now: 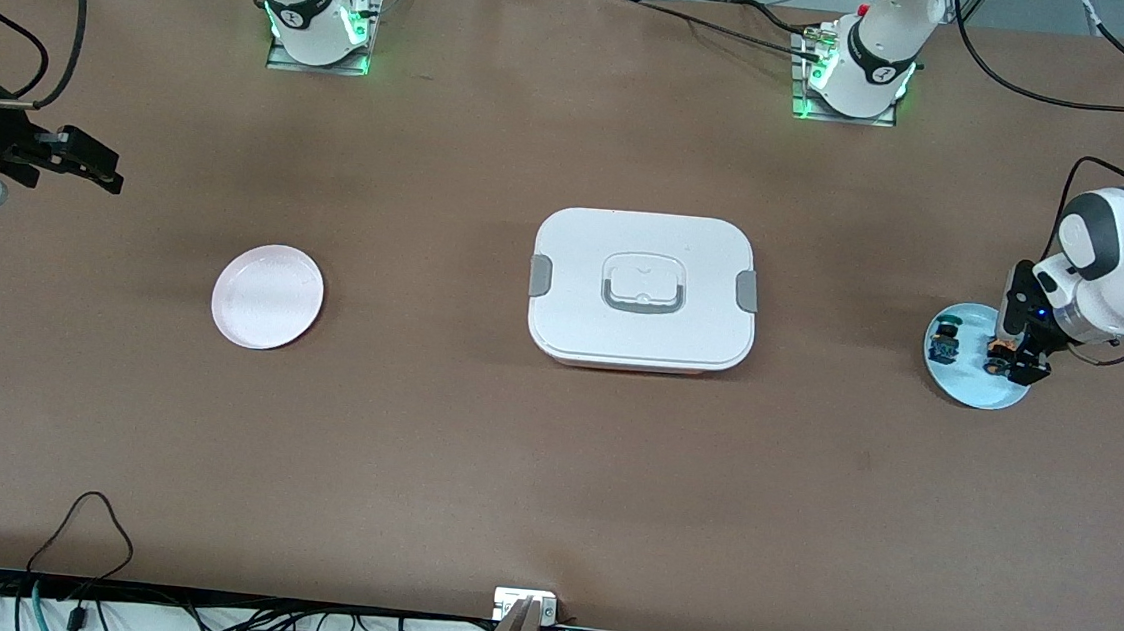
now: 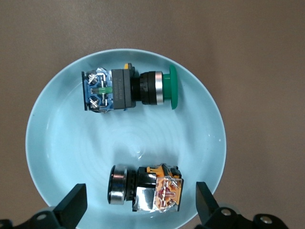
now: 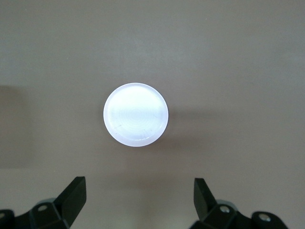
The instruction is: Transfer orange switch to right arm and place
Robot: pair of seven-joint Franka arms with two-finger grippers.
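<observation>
While the left gripper (image 2: 138,210) hung low over the light blue plate (image 1: 968,388), its jaws stood wide apart on either side of the orange switch (image 2: 145,187), touching nothing. That switch lay on its side on the plate, beside a green-capped switch (image 2: 128,89). The plate sat at the left arm's end of the table (image 1: 549,475). The right gripper (image 3: 138,210) waited with jaws spread and empty above the table near the pink plate (image 3: 136,114). A white lidded box (image 1: 642,290) sat mid-table.
</observation>
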